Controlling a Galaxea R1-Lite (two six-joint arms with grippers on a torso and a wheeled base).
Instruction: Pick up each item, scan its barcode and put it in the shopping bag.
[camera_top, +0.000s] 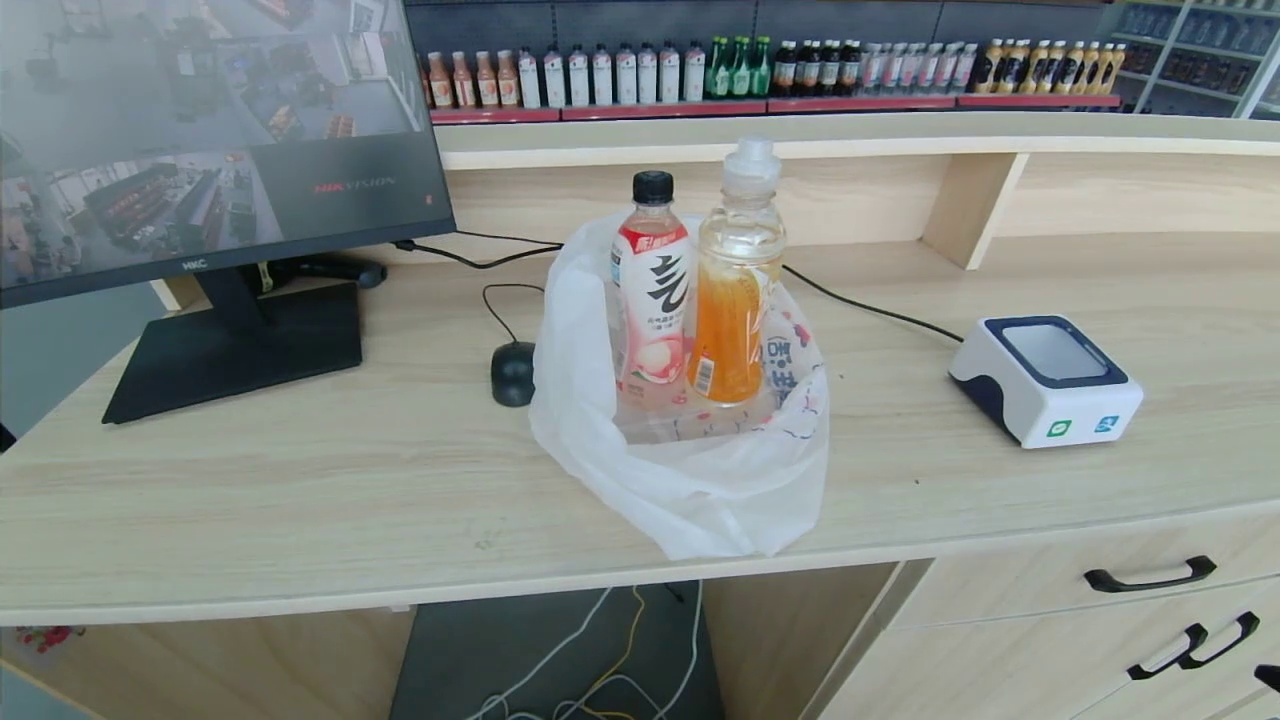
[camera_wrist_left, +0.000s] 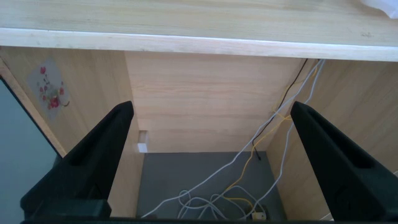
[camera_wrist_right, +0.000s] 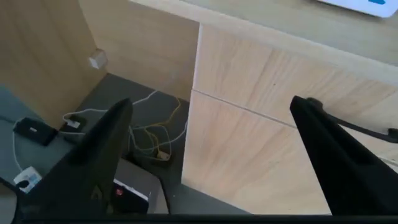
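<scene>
A white plastic shopping bag (camera_top: 690, 470) sits open on the wooden counter (camera_top: 300, 480). Two bottles stand upright inside it: a pink peach drink bottle (camera_top: 652, 290) with a black cap and an orange juice bottle (camera_top: 737, 275) with a clear cap. The white and dark blue barcode scanner (camera_top: 1043, 378) lies on the counter to the right of the bag. My left gripper (camera_wrist_left: 211, 118) is open below the counter's front edge, facing the leg space. My right gripper (camera_wrist_right: 211, 118) is open too, low in front of the cabinet panel (camera_wrist_right: 261, 143).
A monitor (camera_top: 210, 130) on a black stand occupies the counter's left side, with a black mouse (camera_top: 513, 372) beside the bag. Cables (camera_top: 590, 680) hang under the counter. Drawers with black handles (camera_top: 1150, 578) sit at lower right. Shelves of bottles (camera_top: 760, 70) line the back.
</scene>
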